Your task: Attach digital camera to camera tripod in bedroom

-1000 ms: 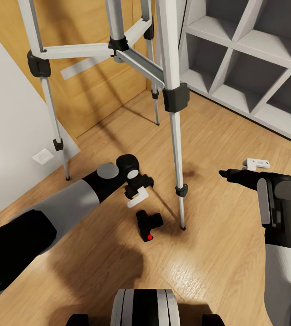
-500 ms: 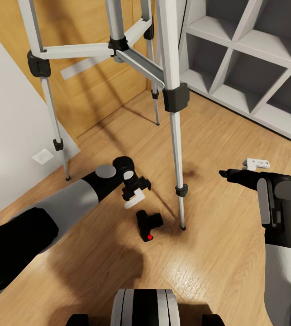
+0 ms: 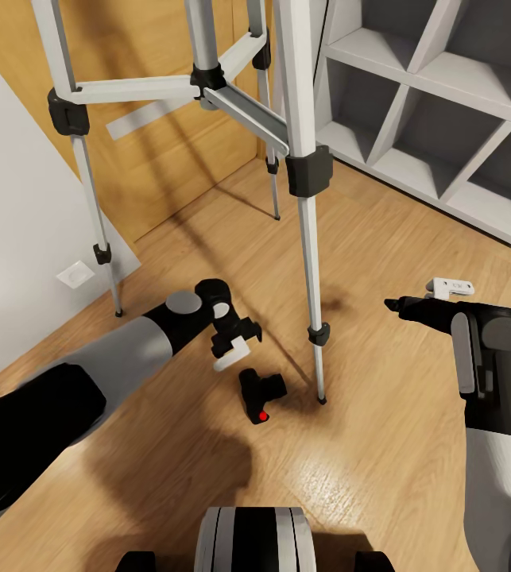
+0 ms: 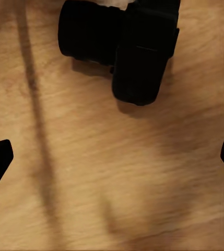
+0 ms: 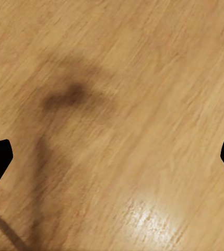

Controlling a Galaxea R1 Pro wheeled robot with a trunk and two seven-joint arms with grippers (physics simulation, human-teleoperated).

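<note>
Digital camera (image 3: 261, 393) lies on the wood floor (image 3: 382, 445) beside the nearest leg of the camera tripod (image 3: 307, 191) — untouched. Over the last second the left gripper (image 3: 235, 347) has dropped closer, jaws spread and empty just above it, so a grasp looks imminent. The right gripper (image 3: 394, 303) hangs apart — its fingers spread too.

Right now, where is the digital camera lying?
In the head view the digital camera lies on the wood floor, just below the left gripper and left of the camera tripod nearest leg's foot.
</note>
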